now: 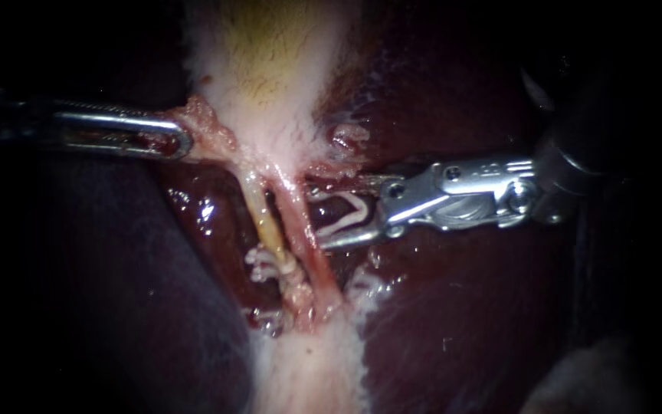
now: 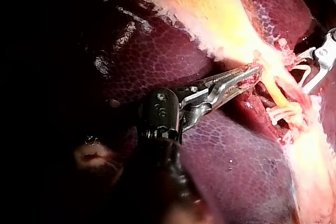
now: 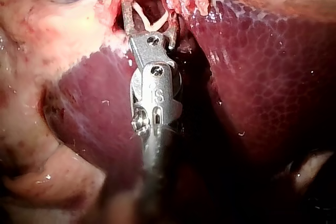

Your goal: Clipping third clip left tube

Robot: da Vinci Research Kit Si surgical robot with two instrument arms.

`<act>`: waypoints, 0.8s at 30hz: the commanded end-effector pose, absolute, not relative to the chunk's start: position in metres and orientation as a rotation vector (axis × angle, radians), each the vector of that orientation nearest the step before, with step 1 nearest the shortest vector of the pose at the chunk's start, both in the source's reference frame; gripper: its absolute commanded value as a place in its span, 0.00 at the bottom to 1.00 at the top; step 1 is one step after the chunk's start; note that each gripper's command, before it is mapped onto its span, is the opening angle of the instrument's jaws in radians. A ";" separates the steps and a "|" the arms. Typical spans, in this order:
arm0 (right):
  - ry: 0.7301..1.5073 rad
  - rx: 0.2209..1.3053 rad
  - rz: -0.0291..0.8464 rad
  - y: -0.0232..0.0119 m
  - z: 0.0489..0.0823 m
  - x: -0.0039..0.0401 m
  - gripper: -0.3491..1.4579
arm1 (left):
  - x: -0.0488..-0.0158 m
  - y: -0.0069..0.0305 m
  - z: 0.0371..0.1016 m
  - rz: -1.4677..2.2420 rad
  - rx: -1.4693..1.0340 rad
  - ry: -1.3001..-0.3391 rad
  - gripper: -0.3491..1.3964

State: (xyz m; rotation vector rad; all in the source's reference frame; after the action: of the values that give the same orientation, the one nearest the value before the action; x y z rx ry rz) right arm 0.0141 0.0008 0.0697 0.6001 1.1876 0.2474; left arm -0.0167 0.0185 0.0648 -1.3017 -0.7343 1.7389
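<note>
Left instrument: jaws closed on pale tissue at the gallbladder neck, just beside the yellow tube. White clips sit across the tube. Beyond the tube, the right instrument holds an open clip between spread jaws. Liver lies around the tube.

In the endoscope view light pools at the centre, while the borders from 7 to 11 o'clock and at 3 o'clock sink into black. Glare flashes off the right instrument, the left instrument and the wet liver. The gallbladder and the clip glow pale.
</note>
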 end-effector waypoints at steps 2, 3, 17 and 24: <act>1.189 0.605 0.247 0.0009 0.0692 0.0135 0.47 | -0.0167 0.0185 0.0648 1.739 -1.301 -0.733 0.00; 1.190 0.607 0.246 0.0009 0.0689 0.0132 0.47 | -0.0167 0.0185 0.0648 1.739 -1.301 -0.733 0.00; 1.187 0.658 0.292 0.0005 0.0637 0.0154 0.47 | -0.0168 0.0184 0.0649 1.739 -1.301 -0.732 0.00; 1.187 0.691 0.284 -0.0001 0.0647 0.0177 0.47 | -0.0167 0.0184 0.0649 1.739 -1.301 -0.732 0.00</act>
State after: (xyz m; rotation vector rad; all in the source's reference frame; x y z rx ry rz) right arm 0.0178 -0.0003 0.0649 0.6920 1.1875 0.2820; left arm -0.0168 0.0184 0.0648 -1.3011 -0.7324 1.7388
